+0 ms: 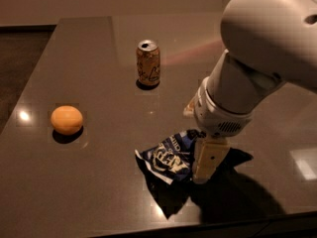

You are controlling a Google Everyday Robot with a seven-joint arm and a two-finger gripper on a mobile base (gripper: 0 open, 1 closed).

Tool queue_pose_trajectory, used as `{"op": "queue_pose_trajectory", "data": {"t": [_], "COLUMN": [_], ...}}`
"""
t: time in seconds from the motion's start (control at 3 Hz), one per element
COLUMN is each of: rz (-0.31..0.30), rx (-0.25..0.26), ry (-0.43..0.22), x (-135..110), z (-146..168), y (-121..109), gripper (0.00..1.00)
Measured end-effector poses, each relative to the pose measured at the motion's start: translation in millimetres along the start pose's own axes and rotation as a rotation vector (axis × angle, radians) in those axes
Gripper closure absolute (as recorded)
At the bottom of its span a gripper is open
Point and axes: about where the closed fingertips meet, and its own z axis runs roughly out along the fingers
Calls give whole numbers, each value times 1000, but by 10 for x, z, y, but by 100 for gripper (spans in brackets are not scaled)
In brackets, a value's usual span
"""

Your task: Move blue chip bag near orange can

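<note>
The blue chip bag [171, 156] lies crumpled on the dark table, near the front edge, white lettering up. The orange can [148, 63] stands upright at the table's middle back, well apart from the bag. My gripper [207, 166] points down at the middle of the bag, one pale finger [209, 158] showing in front of the foil. The big white arm above hides the rest of the gripper.
A round orange fruit [67, 120] sits at the left of the table [89, 53]. The table's front edge runs just below the bag. The arm fills the upper right of the view.
</note>
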Motion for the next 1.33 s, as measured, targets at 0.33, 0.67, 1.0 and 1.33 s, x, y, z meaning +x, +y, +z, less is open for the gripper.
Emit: {"op": "queue_pose_trajectory", "data": {"t": [0.33, 0.67, 1.0, 1.33], "rz": [13, 14, 6, 19], "rx": [1, 43, 94, 115], "ry": [18, 47, 51, 35], "x": [27, 32, -34, -66], "z": [-28, -170, -314, -373], "y": [-56, -263, -491, -821], "gripper": [41, 72, 96, 100]}}
